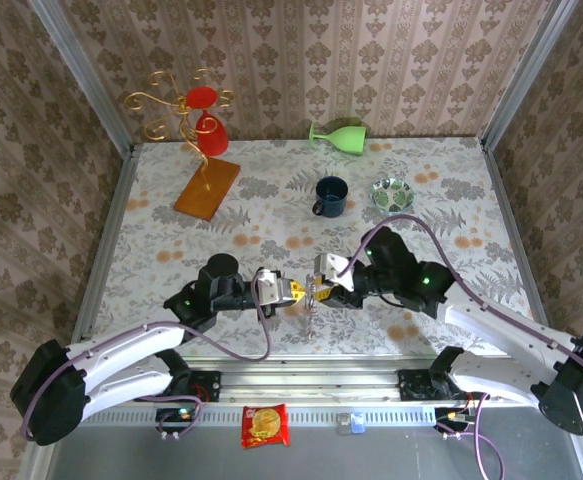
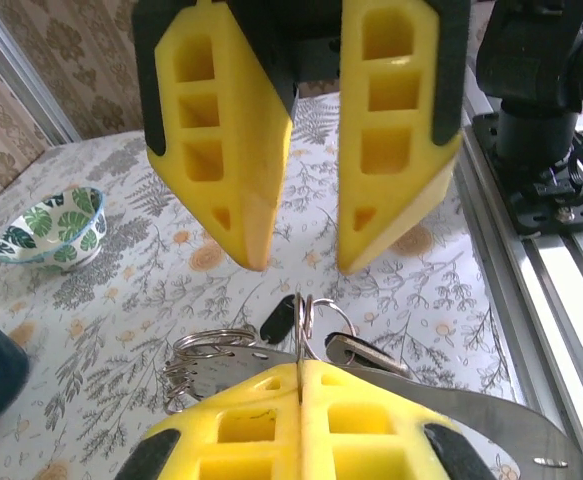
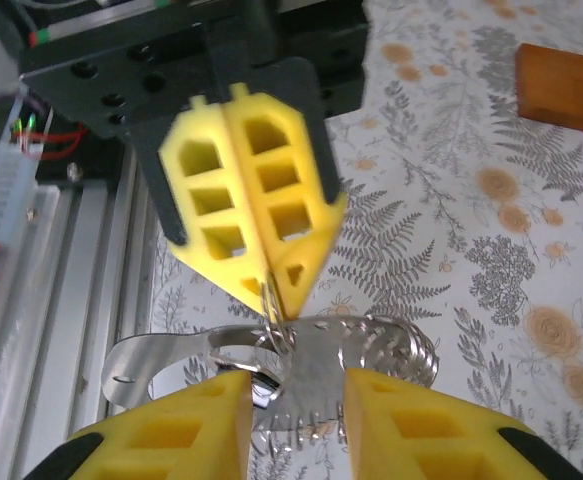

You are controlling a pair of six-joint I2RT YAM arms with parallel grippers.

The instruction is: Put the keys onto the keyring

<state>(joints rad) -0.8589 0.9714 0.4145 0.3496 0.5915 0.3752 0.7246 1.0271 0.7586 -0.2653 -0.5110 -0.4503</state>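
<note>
My left gripper is shut on the keyring, a thin silver wire ring standing edge-on between its yellow pads. Two keys with black heads hang at that ring, well above the table. A flat silver metal strip with a stack of split rings on it hangs with them. My right gripper faces the left one, open, its fingers apart on either side of the strip. In the right wrist view the left gripper pinches the keyring.
A blue mug, a leaf-patterned bowl and a tipped green glass stand further back. A gold wire stand with a red cup on a wooden base is at back left. The metal rail runs along the near edge.
</note>
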